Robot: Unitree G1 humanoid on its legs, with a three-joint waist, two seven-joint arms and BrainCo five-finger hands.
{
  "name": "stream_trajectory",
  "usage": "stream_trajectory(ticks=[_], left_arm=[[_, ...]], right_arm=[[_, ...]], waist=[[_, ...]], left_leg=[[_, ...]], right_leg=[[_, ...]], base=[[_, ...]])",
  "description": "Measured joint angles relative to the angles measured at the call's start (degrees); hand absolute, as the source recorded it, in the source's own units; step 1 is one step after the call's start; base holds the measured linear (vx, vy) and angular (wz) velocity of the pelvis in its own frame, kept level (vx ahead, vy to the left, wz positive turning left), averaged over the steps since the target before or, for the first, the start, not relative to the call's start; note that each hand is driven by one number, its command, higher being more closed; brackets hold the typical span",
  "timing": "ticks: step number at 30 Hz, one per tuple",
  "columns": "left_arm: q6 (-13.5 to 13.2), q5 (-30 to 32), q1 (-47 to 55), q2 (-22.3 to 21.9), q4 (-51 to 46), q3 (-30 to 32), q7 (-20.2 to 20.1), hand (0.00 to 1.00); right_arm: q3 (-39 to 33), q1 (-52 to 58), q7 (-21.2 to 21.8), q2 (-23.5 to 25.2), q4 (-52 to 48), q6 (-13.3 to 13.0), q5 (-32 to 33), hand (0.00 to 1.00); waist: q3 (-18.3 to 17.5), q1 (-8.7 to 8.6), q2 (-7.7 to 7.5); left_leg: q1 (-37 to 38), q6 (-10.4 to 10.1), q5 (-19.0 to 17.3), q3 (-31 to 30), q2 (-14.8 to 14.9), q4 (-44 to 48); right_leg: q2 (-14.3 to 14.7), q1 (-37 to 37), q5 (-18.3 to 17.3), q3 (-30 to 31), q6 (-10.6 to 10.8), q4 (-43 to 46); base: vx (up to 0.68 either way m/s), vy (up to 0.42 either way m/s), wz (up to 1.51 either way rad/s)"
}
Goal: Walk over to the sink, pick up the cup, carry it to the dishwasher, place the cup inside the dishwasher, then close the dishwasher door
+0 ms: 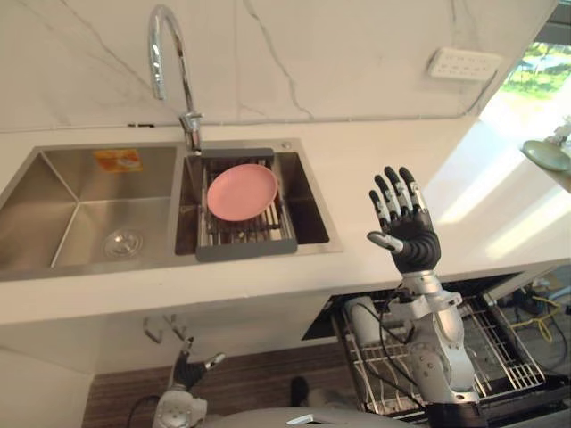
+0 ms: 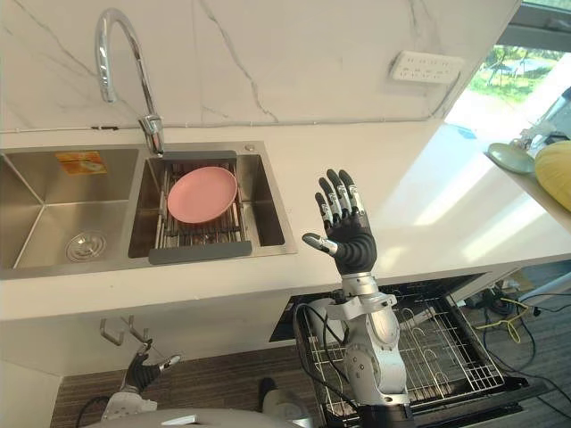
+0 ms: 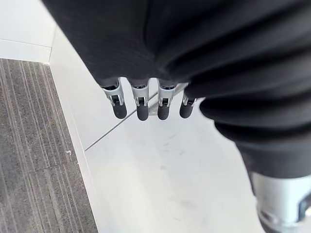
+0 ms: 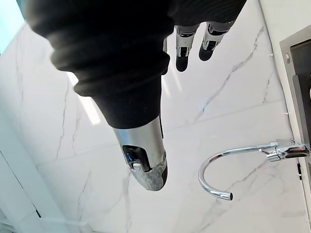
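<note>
counter (image 1: 384,160): a long white top is seen under a marble wall; the sink is set into it
sink (image 1: 53,205): two steel bowls are seen side by side; the left bowl is bare; a dark rack (image 1: 246,248) is laid across the right bowl
dishwasher (image 1: 321,323): it is found under the counter, to the right of the sink; it is open and its wire basket (image 1: 500,357) is pulled out
tap (image 1: 168,53): a bent silver pipe is fixed behind the sink, between the two bowls
pink plate (image 1: 242,191): it is laid on the dark rack; a plate is seen there, not a cup
right hand (image 1: 412,236): it is held up over the counter edge, above the open dishwasher; its fingers are straight and spread apart; nothing is held
left hand (image 1: 187,367): it is hung low by the cupboard front under the sink; its fingers are loose and apart; nothing is held
white thing (image 1: 361,316): a small round shape is seen in the wire basket, just behind the right arm; it may be the cup, but this cannot be told for sure
step: if the white thing is the cup, the cup is judged to be put away; the door is not yet shut
next move: the right hand would need to be brought down to the front of the dishwasher; the basket would need to be pushed in first, then the door pushed shut with flat fingers
</note>
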Motion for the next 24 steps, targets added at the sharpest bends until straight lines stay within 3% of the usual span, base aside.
stream_trajectory(ticks=[7, 10, 14, 17, 18, 22, 24], left_arm=[[-0.5, 0.2, 0.4, 0.1, 0.2, 1.2, 1.7, 0.00], [-1.4, 0.3, 0.4, 0.1, 0.3, 2.1, 1.9, 0.00], [-1.7, 0.7, 0.5, 0.3, 0.5, 3.3, 1.9, 0.00], [-1.9, 0.7, 0.1, 0.7, 1.7, 3.5, 1.9, 0.00], [-1.9, 0.7, 0.1, 0.8, 1.7, 3.5, 1.9, 0.00], [-2.1, 0.7, -0.1, 1.0, 2.1, 3.7, 1.9, 0.00], [-2.3, 1.1, -0.4, 1.1, 2.1, 3.7, 1.9, 0.00]], right_arm=[[0.9, 0.0, -0.4, -0.2, -0.1, 0.7, -5.4, 0.00], [1.1, -0.1, -0.6, -0.3, -0.1, 2.6, -9.3, 0.00], [2.4, -1.3, -4.8, -2.2, -0.1, 4.7, -18.8, 0.00], [3.8, -3.1, -10.5, -3.7, -0.1, 6.4, -30.1, 0.00], [4.4, -4.6, -13.5, -4.1, -0.1, 7.9, -36.6, 0.00], [8.8, -11.1, -16.6, -7.0, -0.1, 11.9, -47.1, 0.00], [10.3, -13.8, -16.8, -8.1, -0.1, 14.5, -50.7, 0.00]], waist=[[0.1, -0.07, 0.01], [0.2, 0.33, 0.11], [0.2, 0.78, 0.09], [0.2, 0.81, 0.04], [0.2, 1.12, 0.04], [0.5, 1.28, 0.99], [0.4, 1.89, 1.13]], left_leg=[[-0.7, 0.7, 0.6, -1.1, -1.2, 0.0], [-1.1, 0.6, 0.7, -2.2, -1.2, -0.1], [-1.0, 0.6, 0.8, -3.2, -1.2, -0.1], [-1.0, 0.6, 0.8, -4.3, -1.3, -0.1], [-1.1, 0.6, 0.8, -4.5, -1.2, -0.1], [-3.8, 0.6, -1.9, -5.7, -0.1, 5.1], [-5.9, 0.6, -2.0, -5.9, 0.0, 7.1]], right_leg=[[-1.0, 1.3, 2.1, -0.3, 0.5, -3.2], [-1.1, 1.5, 2.1, -1.5, 0.5, -3.3], [-1.1, 2.2, 2.0, -2.2, 0.5, -3.4], [-1.2, 2.9, 1.6, -3.2, 0.6, -3.5], [-1.3, 2.9, 1.2, -3.3, 0.5, -3.1], [-1.0, 2.7, -1.0, -4.0, 0.0, -1.7], [-0.9, 3.0, 0.0, -5.6, 0.3, -2.8]], base=[[-0.04, 0.025, 0.07], [0.00, -0.006, 0.19], [0.01, -0.001, 0.12], [0.00, -0.001, 0.17], [-0.01, -0.001, 0.12], [-0.01, -0.004, 0.17], [0.02, 0.025, 0.41]])
